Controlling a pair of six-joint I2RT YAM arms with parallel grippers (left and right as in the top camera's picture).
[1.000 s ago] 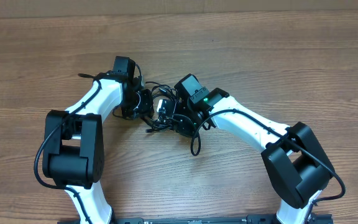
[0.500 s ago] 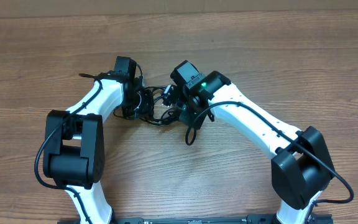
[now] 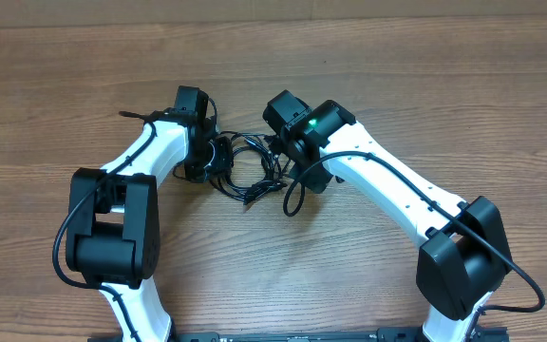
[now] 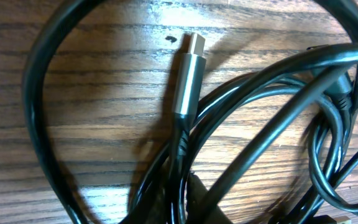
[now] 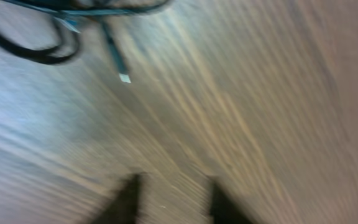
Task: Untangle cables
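Observation:
The cables [image 3: 251,169] lie as a tangle of thin black loops on the wood between my two arms. My left gripper [image 3: 218,157] is at the tangle's left edge. In the left wrist view its jaws are shut on black strands [image 4: 180,186] at the bottom. A silver-tipped plug [image 4: 188,81] lies just ahead of them. My right gripper [image 3: 300,163] hovers at the tangle's right side. The right wrist view is blurred: the fingertips [image 5: 126,199] stand apart with bare wood between them. The cables [image 5: 42,37] and a small plug end [image 5: 124,78] are far off at the top left.
The wooden table [image 3: 425,104] spreads on all sides. A thicker black wire loop [image 3: 295,198] belonging to the right arm hangs just right of the tangle. Both arm bases stand at the near edge.
The right gripper has opened and let go of the strands, and its wrist has shifted toward the back. The tangle has dropped and spread into wider loops. The left arm has not moved.

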